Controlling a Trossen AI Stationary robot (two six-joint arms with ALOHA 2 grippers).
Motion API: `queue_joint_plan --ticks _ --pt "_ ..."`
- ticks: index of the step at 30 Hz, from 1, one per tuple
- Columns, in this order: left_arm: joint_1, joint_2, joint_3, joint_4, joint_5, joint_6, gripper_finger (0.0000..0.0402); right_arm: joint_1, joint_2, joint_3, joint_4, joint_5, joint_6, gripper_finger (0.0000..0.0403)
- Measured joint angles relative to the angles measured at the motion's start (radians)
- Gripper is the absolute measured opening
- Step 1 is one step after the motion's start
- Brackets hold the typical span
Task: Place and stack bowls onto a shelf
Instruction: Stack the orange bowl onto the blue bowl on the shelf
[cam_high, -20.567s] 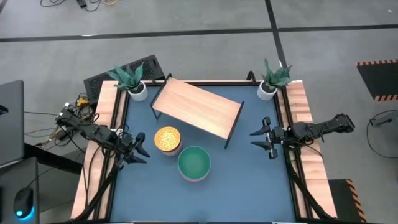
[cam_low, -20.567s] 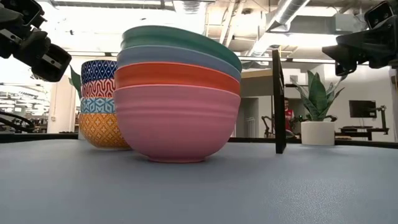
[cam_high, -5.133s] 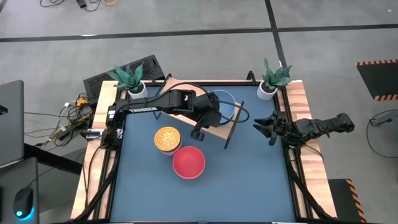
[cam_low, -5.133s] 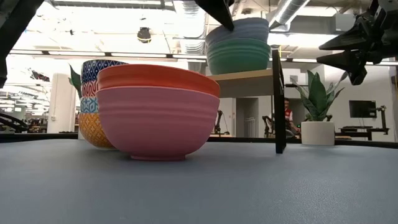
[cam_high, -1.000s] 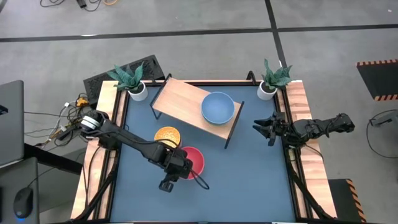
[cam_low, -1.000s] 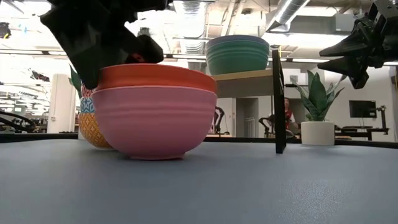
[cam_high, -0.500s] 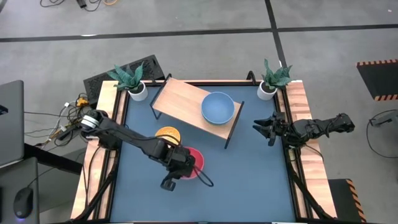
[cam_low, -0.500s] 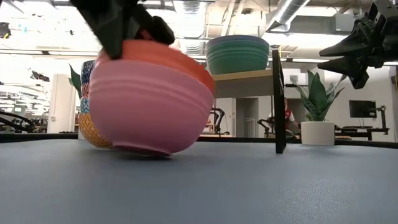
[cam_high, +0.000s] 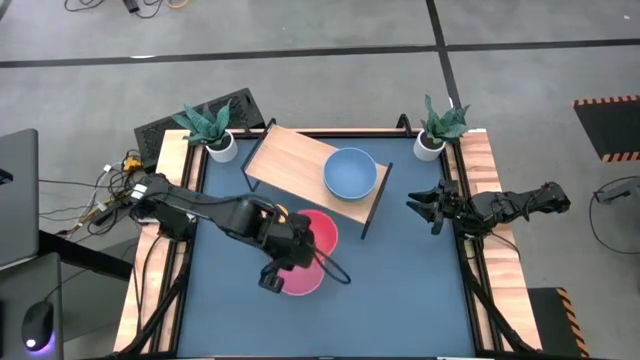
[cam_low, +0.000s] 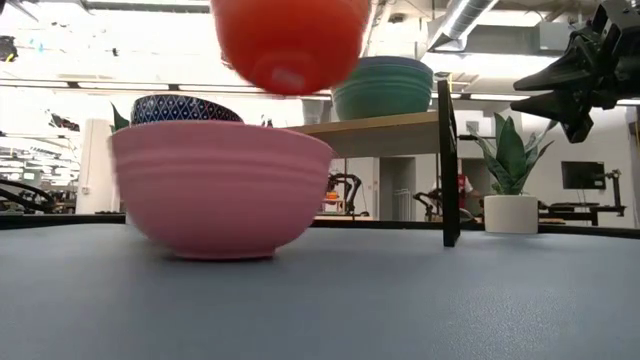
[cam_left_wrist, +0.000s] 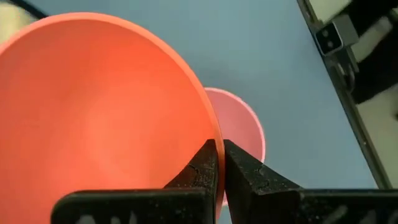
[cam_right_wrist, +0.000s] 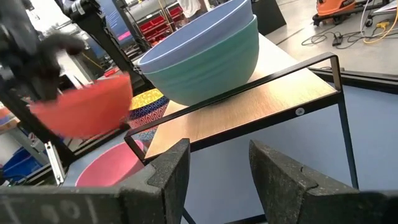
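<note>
While the left hand (cam_left_wrist: 217, 163) is clamped on the rim of the red-pink bowl (cam_low: 288, 40), that bowl hangs above the pink bowl (cam_low: 221, 185) on the worktop (cam_low: 420, 300) | blue-grey bowl (cam_high: 350, 173) nested in green bowl (cam_right_wrist: 214, 71) on the shelf (cam_high: 290, 160) | right hand (cam_high: 424, 210) apart, at the worktop's right edge.
</note>
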Motion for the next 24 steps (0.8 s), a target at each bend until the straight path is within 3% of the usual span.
queue_joint_plan --ticks 8,13,17,24 --pt "0.066 -0.001 0.321 -0.074 -0.322 0.093 0.0 0.0 0.0 0.0 -0.002 0.0 -0.001 0.0191" --pt "0.167 -0.003 0.4 0.029 -0.465 0.191 0.0 0.0 0.0 0.0 -0.009 0.0 -0.002 0.0191" --pt "0.256 0.002 0.398 0.114 -0.426 0.268 0.0 0.0 0.0 0.0 -0.009 0.0 -0.002 0.0191" --pt "0.354 0.084 0.395 0.113 -0.332 0.301 0.0 0.0 0.0 0.0 -0.022 0.0 -0.001 0.0191"
